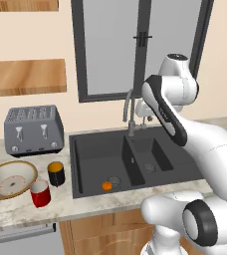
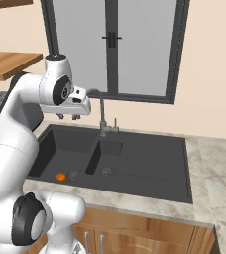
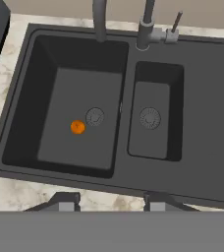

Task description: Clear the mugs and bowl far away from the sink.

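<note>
The red mug (image 1: 40, 193) and the black mug (image 1: 56, 173) with its orange inside stand on the counter left of the sink (image 1: 85, 164). The wide tan-rimmed bowl (image 1: 10, 179) sits further left. My gripper (image 2: 68, 117) hangs high above the sink's front edge, well in front of the faucet (image 2: 101, 111), far from the mugs and bowl. In the hand view my gripper (image 3: 111, 203) looks straight down into the sink (image 3: 202, 108), and its fingertips (image 3: 65, 202) stand apart with nothing between them.
A grey toaster (image 1: 33, 129) stands against the wall behind the bowl. A small orange object (image 3: 77, 127) lies in the left basin by the drain. The curved faucet (image 1: 130, 112) rises at the sink's back edge. A window is behind it. Bare counter (image 2: 214, 183) lies right of the sink.
</note>
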